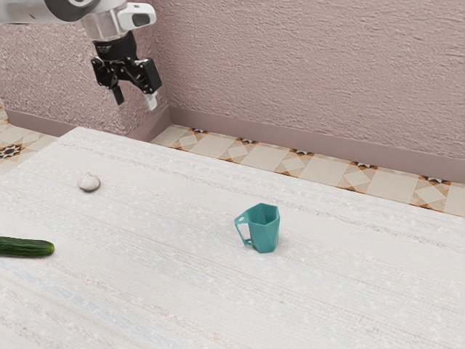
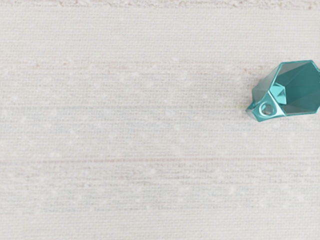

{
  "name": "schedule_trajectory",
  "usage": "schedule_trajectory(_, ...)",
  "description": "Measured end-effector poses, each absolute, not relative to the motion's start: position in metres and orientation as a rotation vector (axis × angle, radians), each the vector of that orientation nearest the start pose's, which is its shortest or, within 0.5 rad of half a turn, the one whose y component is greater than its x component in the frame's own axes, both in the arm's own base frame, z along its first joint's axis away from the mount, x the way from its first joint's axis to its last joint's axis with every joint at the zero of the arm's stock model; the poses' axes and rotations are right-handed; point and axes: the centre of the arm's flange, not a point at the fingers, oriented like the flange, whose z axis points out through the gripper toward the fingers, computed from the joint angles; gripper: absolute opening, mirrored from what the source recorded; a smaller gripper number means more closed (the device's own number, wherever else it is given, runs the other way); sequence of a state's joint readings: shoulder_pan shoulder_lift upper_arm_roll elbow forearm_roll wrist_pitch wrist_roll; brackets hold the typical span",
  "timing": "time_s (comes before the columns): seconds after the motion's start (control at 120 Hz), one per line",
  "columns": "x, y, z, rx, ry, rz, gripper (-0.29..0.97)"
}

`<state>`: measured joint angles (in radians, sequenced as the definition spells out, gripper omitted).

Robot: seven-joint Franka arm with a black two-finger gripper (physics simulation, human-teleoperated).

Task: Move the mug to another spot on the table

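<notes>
A teal faceted mug [image 1: 260, 227] stands upright near the middle of the white table [image 1: 218, 291], its handle turned toward the exterior view's left. From above, the mug [image 2: 287, 91] shows its open mouth and its handle. My gripper [image 1: 134, 97] hangs high above the table's far left corner, well away from the mug, open with nothing between its fingers.
A small pale garlic bulb [image 1: 89, 182] lies on the table toward the exterior view's left. A green cucumber [image 1: 25, 247] rests at the left edge. A pink wall and a tiled floor lie behind the table.
</notes>
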<state>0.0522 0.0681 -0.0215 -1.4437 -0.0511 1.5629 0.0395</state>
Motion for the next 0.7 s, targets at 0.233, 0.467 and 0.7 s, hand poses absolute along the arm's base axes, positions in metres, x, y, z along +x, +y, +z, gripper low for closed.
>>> schedule_trajectory(0.233, 0.575, 0.015, 0.645, -3.191, 0.021, -0.085, 0.68)
schedule_trajectory(0.467, 0.576, 0.008, 0.647, -3.184, 0.080, -0.094, 0.68)
schedule_trajectory(0.7, 0.576, -0.053, 0.623, -3.145, 0.403, -0.026, 0.67)
